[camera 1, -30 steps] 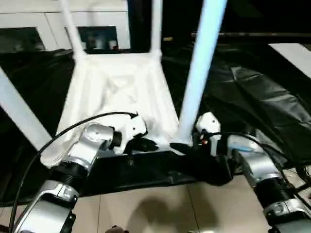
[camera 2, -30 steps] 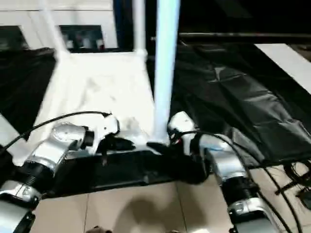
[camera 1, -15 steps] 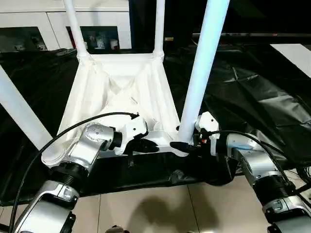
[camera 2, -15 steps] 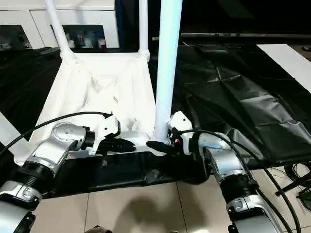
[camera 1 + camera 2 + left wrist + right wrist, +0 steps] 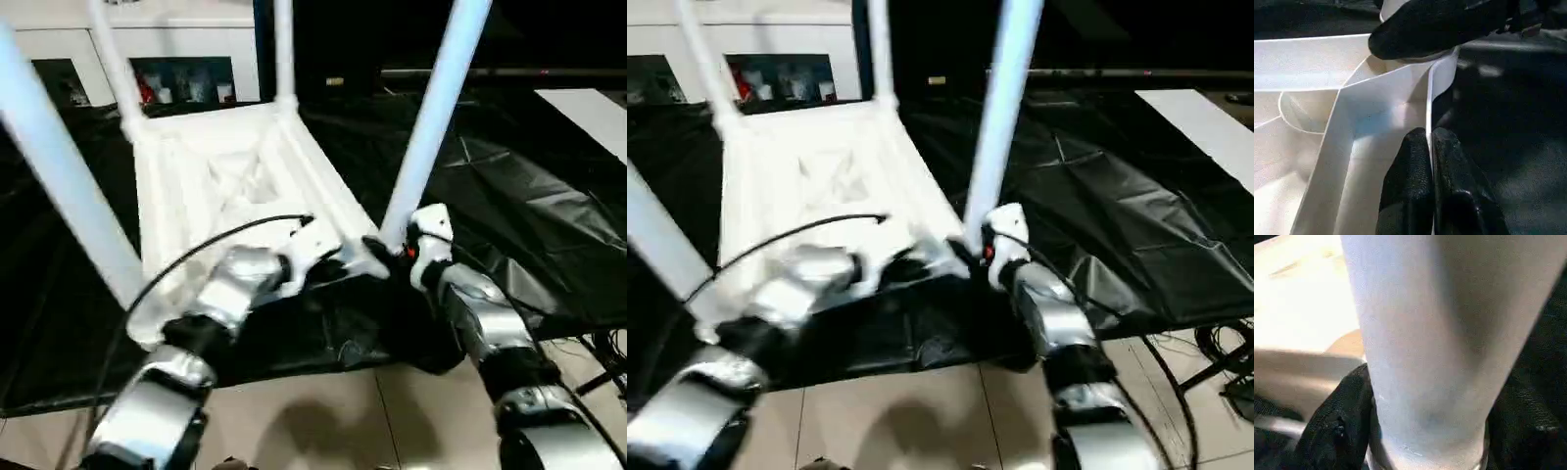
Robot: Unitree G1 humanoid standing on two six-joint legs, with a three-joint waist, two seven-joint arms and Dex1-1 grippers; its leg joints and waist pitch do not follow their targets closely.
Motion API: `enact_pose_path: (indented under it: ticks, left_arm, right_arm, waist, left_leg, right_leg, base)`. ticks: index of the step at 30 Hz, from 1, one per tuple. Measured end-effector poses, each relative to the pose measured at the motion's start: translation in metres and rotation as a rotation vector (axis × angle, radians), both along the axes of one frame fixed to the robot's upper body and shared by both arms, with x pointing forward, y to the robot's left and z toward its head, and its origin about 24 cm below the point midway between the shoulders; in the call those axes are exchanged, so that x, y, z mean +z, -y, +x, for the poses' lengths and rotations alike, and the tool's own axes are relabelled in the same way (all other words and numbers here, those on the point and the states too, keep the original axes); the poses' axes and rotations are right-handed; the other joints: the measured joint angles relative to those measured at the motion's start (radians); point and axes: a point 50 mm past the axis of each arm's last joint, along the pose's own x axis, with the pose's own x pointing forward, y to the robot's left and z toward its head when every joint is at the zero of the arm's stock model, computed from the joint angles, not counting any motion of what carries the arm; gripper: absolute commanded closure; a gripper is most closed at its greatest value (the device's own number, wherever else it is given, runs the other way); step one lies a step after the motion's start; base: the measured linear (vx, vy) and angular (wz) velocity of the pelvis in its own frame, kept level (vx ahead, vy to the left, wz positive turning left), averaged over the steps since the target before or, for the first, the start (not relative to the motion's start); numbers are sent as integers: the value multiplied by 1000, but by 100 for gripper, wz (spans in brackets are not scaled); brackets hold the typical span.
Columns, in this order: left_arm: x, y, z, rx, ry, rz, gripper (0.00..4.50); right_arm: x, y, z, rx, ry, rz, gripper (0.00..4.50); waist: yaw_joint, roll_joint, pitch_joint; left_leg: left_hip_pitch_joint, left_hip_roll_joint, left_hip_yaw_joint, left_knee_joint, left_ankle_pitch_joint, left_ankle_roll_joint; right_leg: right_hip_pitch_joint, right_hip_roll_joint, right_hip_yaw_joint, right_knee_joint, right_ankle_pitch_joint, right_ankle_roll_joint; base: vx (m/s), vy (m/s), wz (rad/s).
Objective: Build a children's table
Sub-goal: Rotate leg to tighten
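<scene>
White plastic tabletop point(image 5: 225, 186) lying upside down on black sheeting point(image 5: 529, 225), ribbed underside facing up, with four long white legs standing up from its corner sockets. A white cabinet point(image 5: 59, 59) with glass doors stands behind it.

At the near edge, the left gripper point(image 5: 1431, 147) has its two black fingers pressed together on the thin upright rim of the tabletop, one finger each side of the wall. The right gripper point(image 5: 1425, 431) wraps the base of the near right leg point(image 5: 431, 127), just above its socket, a black finger on either side of the tube. How tightly it squeezes is hard to judge, as the head views are smeared here.

The table looks light and hollow, stiff enough to hold shape. Its rim is thin and may flex under a hard pinch. The legs are smooth and tapered, so likely slippery. The safest hold is low on a leg, near the socket, where leverage is small.
</scene>
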Motion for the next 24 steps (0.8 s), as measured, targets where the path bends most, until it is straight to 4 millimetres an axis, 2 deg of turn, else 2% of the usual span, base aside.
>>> enact_pose_path:
  ticks: [2,6,8,11,12,16,24]
  left_arm:
    - [0,4,1,25,15,6,450]
    - [0,5,1,27,24,8,450]
    - [0,3,1,20,26,9,450]
    - [1,-2,2,10,28,9,450]
    - [1,-3,2,3,29,8,450]
    - [2,-23,-1,-72,6,-3,450]
    - [4,-55,-12,-207,-50,-9,450]
  right_arm:
    - [1,-6,4,-69,3,-4,181]
    - [1,-8,4,-83,17,-19,181]
    - [1,-9,4,-74,20,-16,111]
    - [2,-10,2,-15,31,10,109]
    - [3,-8,1,5,33,16,82]
    - [5,4,-11,236,39,-15,82]
    - [13,18,-27,570,-9,-61,82]
  waist:
    - [-3,0,0]
    - [-3,0,-1]
    - [-3,0,0]
    - [-5,-1,0]
    - [-6,-1,0]
    - [-5,-1,0]
    - [-2,-2,1]
  left_leg:
    - [0,0,0,0,0,0]
    - [0,0,0,0,0,0]
    - [0,0,0,0,0,0]
    - [0,0,0,-2,0,0]
    - [0,0,0,-2,0,0]
    - [-1,0,0,-4,0,0]
    - [-2,0,0,-3,0,0]
  right_leg:
    - [0,0,0,-1,0,0]
    - [0,0,0,-2,0,0]
    - [0,0,0,-1,0,0]
    - [-1,0,0,-1,0,0]
    - [-1,0,0,-1,0,0]
    - [-2,1,-1,-1,0,1]
    - [-2,1,-1,-1,-1,1]
  base:
    - [0,0,0]
    - [0,0,0]
    - [0,0,0]
    - [0,0,0]
    - [0,0,0]
    - [0,0,0]
    - [0,0,0]
